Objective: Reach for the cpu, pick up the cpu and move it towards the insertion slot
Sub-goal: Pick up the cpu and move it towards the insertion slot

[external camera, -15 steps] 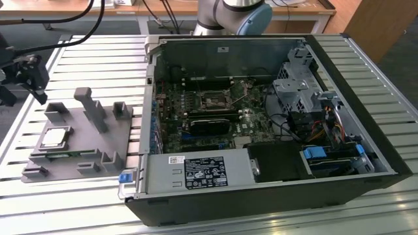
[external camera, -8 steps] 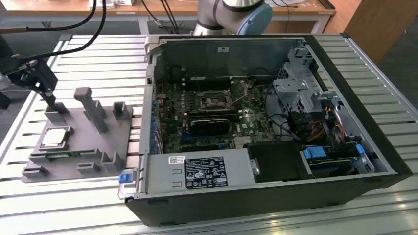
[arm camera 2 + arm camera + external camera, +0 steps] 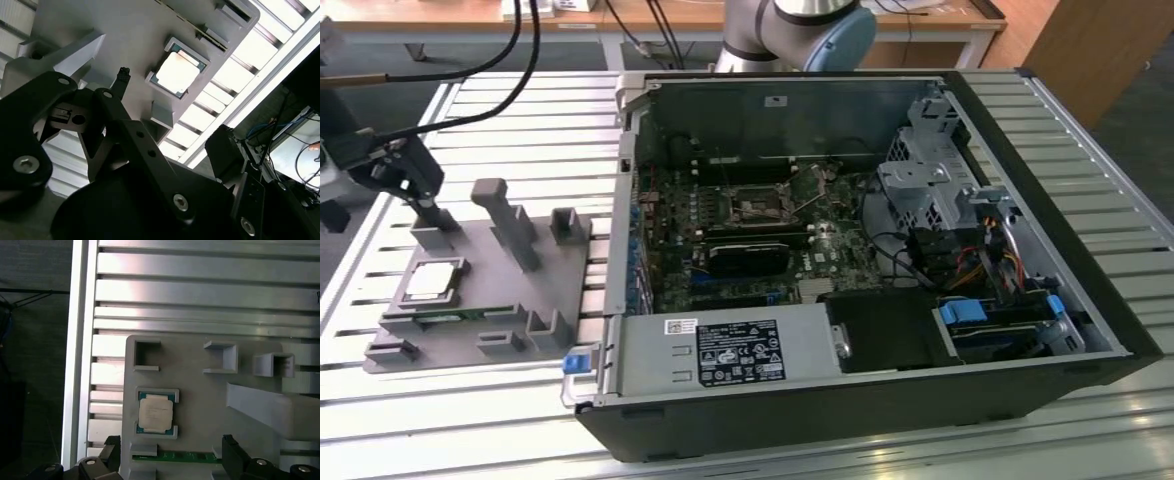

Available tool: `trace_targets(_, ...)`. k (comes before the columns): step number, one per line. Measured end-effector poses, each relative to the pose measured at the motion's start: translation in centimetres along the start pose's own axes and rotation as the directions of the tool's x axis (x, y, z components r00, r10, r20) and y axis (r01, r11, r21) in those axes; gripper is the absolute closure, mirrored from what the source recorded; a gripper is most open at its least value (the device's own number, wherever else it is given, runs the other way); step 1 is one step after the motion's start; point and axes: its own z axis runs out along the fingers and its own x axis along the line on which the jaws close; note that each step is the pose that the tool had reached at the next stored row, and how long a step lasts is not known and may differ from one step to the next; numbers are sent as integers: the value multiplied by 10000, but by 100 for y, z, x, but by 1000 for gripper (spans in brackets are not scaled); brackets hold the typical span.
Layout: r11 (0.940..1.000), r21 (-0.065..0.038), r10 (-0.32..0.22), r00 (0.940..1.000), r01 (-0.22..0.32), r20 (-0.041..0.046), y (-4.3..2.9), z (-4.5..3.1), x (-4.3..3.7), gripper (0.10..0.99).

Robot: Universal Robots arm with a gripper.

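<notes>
End effector [image 3: 171,445] poised over the grey fixture [image 3: 200,400], its fingers [image 3: 231,447] spread wide and holding nothing. The cpu [image 3: 155,413] lies flat in its square fixture pocket, silvery top upward, its faint print too small to make out. A green memory stick [image 3: 175,456] sits in the slot just beside it. In the exterior view, the fixture rests on the slatted metal surface [image 3: 520,120] at the exterior view's left of the open computer case [image 3: 1067,200]. The insertion slot [image 3: 758,205] lies on the motherboard inside, well apart from the cpu. The power supply [image 3: 720,352] carries printed labels.
</notes>
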Motion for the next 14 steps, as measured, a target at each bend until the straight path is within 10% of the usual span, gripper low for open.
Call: trace_targets(14,10000,-1,0,10000,0,-1,-54,253,22,204)
